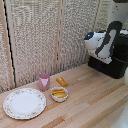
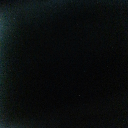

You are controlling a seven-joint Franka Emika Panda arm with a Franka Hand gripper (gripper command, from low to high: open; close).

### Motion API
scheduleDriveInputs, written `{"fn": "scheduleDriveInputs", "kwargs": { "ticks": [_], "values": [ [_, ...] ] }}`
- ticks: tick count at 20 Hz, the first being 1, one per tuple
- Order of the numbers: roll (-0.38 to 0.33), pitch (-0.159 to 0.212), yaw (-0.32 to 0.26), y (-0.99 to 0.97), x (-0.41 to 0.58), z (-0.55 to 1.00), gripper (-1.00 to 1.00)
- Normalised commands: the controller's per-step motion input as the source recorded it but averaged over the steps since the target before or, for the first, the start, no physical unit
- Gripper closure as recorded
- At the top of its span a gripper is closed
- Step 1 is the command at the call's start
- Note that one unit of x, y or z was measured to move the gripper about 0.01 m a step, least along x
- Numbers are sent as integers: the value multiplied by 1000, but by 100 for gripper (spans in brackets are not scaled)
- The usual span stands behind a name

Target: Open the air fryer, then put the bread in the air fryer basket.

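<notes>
The black air fryer [image 1: 118, 64] stands at the exterior view's right, on the back of the wooden table. The white-and-grey arm [image 1: 102, 42] leans in against its front. Its gripper [image 1: 104, 58] is pressed close to the fryer, and the fingers do not show clearly. The air fryer handle and the basket are hidden behind the arm. The wrist view is almost wholly black, filled by a dark surface very close to the camera. The bread [image 1: 61, 81], a small golden-orange slab, lies on the table well away from the arm, toward the exterior view's left.
A pink cup [image 1: 44, 81] stands just beside the bread. A white bowl [image 1: 59, 94] with pale yellow sticks sits in front of the bread. A large patterned plate [image 1: 24, 103] lies at the near left. A woven screen [image 1: 45, 30] closes the back.
</notes>
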Motion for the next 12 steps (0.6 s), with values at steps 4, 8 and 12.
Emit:
{"fn": "scheduleDriveInputs", "kwargs": {
  "ticks": [4,8,12],
  "values": [
    [203,102,-9,550,-65,88,100],
    [255,98,-33,601,-19,89,100],
    [216,40,-44,672,-83,66,100]
  ]
}}
